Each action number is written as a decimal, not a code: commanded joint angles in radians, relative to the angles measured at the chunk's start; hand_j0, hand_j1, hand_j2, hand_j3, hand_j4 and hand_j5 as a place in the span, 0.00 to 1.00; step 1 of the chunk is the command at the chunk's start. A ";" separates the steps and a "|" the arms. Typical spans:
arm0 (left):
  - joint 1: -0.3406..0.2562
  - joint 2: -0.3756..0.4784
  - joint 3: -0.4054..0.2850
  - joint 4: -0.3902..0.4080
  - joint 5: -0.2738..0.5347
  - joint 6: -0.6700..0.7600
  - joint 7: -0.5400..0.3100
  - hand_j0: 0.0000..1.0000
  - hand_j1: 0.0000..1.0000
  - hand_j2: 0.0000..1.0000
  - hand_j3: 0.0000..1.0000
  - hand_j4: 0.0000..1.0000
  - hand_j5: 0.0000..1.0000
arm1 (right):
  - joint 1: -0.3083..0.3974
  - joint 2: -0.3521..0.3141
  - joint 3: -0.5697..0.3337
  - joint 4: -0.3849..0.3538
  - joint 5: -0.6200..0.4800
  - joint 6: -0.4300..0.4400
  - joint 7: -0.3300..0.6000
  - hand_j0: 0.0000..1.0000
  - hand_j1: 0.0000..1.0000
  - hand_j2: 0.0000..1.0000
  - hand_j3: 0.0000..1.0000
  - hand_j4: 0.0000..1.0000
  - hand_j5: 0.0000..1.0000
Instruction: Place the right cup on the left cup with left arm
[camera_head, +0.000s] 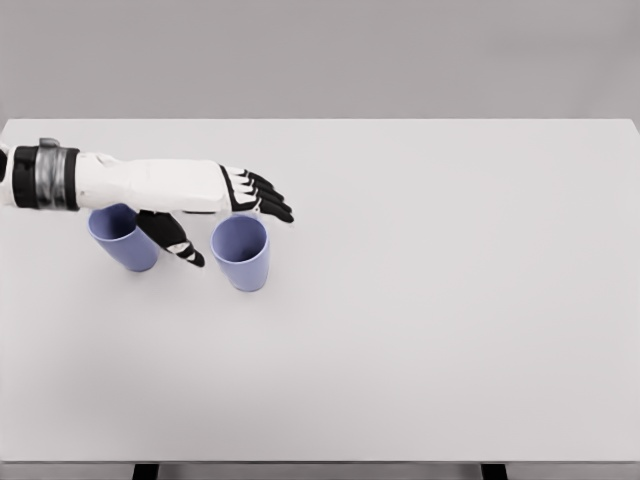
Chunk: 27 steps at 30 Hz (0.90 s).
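Two lavender-blue cups stand upright on the white table (420, 320). The right cup (241, 254) is fully in view, its opening facing up. The left cup (122, 238) is partly covered by my left forearm. My left hand (228, 222) hovers between them, just up and left of the right cup. Its fingers (268, 197) stretch out over that cup's far rim and the thumb (178, 241) points down beside its left wall. The hand is open and holds nothing; I cannot tell whether it touches the cup.
The table's front edge runs along the bottom of the view, with two dark legs (146, 471) showing below it. A plain grey wall lies behind the table.
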 joint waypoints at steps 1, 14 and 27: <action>0.000 -0.012 0.003 0.048 -0.009 0.003 0.001 1.00 1.00 1.00 1.00 1.00 1.00 | 0.000 0.000 0.000 0.000 0.001 -0.001 0.000 1.00 1.00 1.00 1.00 1.00 1.00; 0.037 -0.061 -0.006 0.082 -0.032 0.003 0.000 1.00 1.00 1.00 1.00 1.00 1.00 | 0.000 0.000 0.000 0.000 0.001 -0.001 0.000 1.00 1.00 1.00 1.00 1.00 1.00; 0.041 -0.063 0.007 0.079 -0.078 0.003 0.001 1.00 1.00 1.00 1.00 1.00 1.00 | 0.000 0.000 0.000 0.000 0.001 -0.001 0.000 1.00 1.00 1.00 1.00 1.00 1.00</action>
